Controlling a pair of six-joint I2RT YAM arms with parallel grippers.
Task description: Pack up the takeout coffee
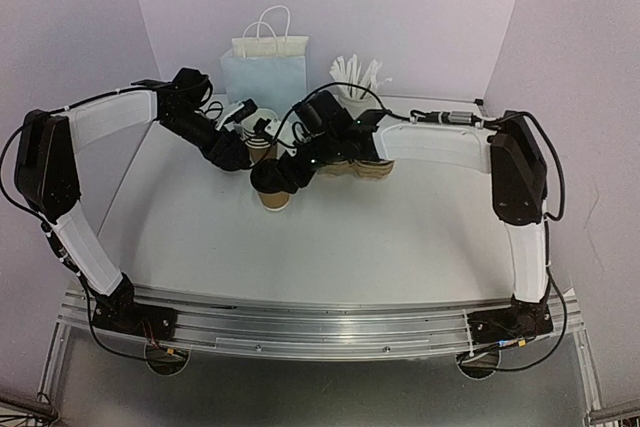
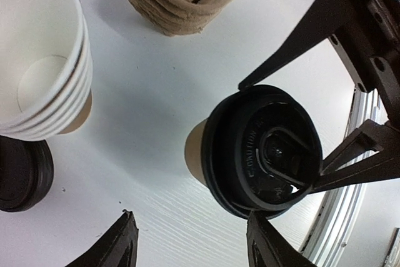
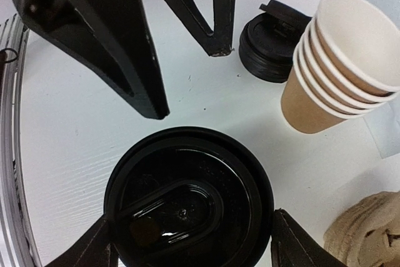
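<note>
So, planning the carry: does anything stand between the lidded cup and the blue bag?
Yes. The stack of open cups stands between the lidded cup and the bag, and the left tool sits close beside that stack, also near the path.

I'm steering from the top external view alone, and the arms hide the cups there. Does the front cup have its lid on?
Observer: Yes. The left wrist view shows a black lid sitting on the kraft cup.
Operator: Is the right gripper on that lid or beside it?
Observer: On it. The right gripper straddles the lid, and its fingers touch the rim on opposite sides.
</note>
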